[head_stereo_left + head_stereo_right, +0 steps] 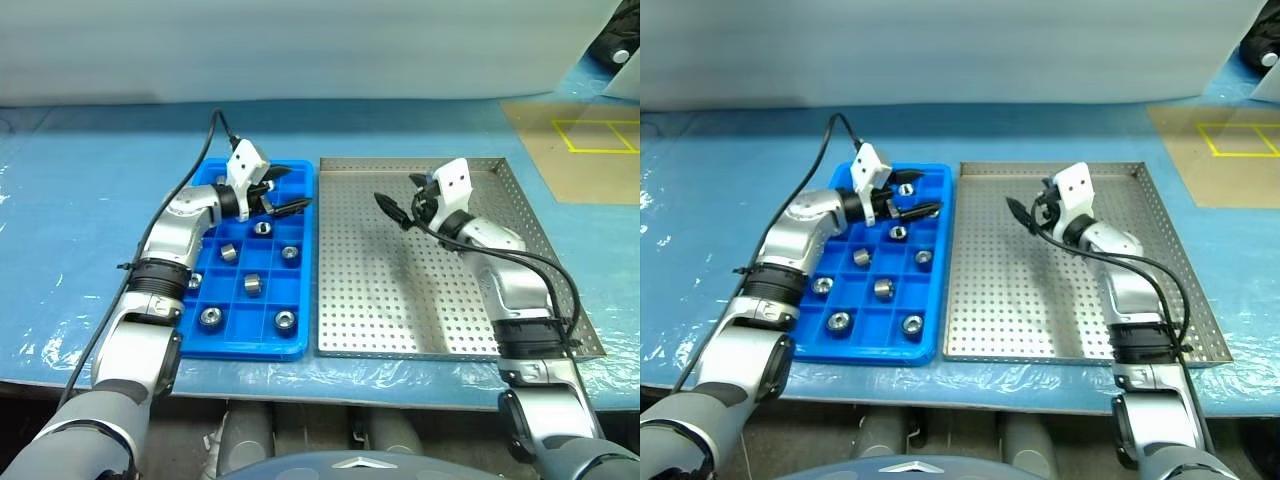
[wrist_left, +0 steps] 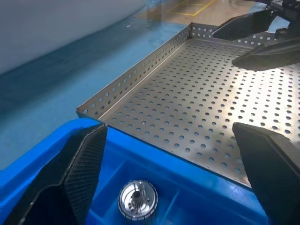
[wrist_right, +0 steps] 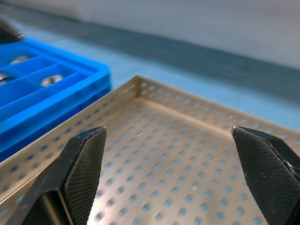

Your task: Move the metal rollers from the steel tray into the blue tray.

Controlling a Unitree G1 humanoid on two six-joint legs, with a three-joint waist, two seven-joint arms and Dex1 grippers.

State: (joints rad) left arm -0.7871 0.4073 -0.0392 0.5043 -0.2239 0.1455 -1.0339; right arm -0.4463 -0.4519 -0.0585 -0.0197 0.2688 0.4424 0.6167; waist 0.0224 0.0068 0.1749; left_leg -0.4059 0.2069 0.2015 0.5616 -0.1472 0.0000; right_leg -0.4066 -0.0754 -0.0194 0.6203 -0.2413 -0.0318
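The blue tray lies left of the steel tray, their long sides almost touching. Several metal rollers sit in the blue tray's square compartments, and every roller I see is there. My left gripper hovers open over the blue tray's far right corner, pointing toward the steel tray. One roller lies in the compartment below its fingers. Above the far part of the steel tray's perforated floor, my right gripper is open and holds nothing. It points toward the blue tray.
Both trays rest on a table under blue plastic sheeting. A brown board with a yellow taped square lies at the back right. A pale wall runs along the back. Black cables trail from both wrists.
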